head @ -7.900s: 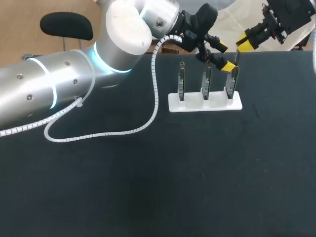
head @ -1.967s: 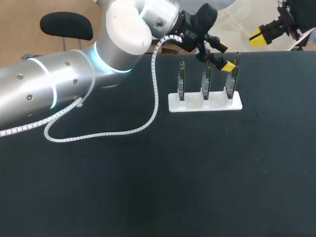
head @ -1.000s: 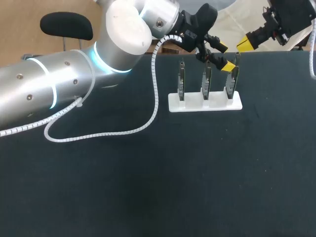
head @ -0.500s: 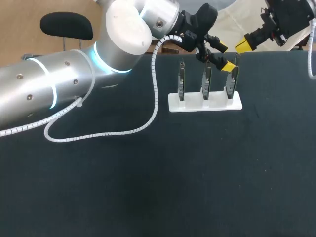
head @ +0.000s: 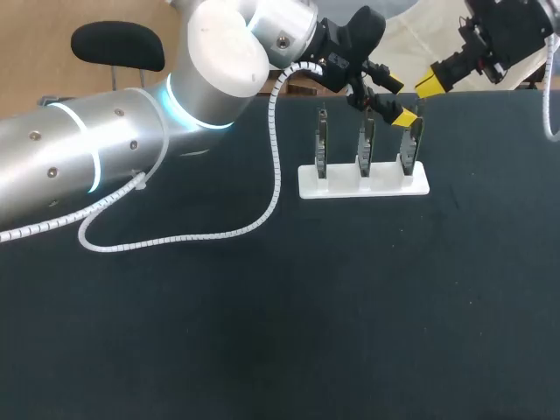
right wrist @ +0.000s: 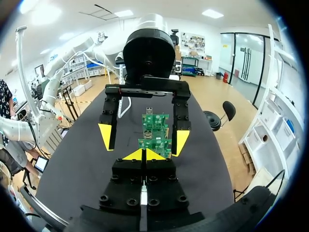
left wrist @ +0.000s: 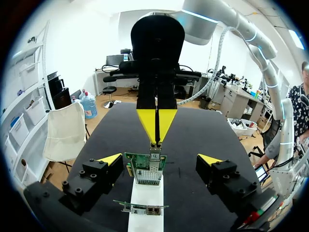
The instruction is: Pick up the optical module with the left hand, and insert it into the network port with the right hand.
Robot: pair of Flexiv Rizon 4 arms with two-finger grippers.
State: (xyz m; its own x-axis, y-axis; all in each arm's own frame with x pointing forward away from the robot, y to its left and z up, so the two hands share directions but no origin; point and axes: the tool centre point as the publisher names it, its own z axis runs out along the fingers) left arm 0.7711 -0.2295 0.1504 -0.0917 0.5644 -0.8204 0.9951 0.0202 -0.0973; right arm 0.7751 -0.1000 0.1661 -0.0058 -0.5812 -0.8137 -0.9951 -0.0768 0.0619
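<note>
Insertion looks to be the step in hand. Keep the optical module (left wrist: pixel 155 151) square to the network port (left wrist: pixel 154 160) and press straight in, without levering the card (left wrist: pixel 131 163) sideways. The right gripper (head: pixel 426 83), at 1 o'clock from the white stand (head: pixel 363 185), is shut with nothing between its fingers, just above the card's port. The left gripper (left wrist: pixel 160 158) is released, with 1 finger on either side of that card.

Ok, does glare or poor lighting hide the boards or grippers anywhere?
Head view: the left arm's shell glares white, but the boards are readable. Left wrist view: right gripper evenly lit, no glare. Right wrist view: left gripper evenly lit.
</note>
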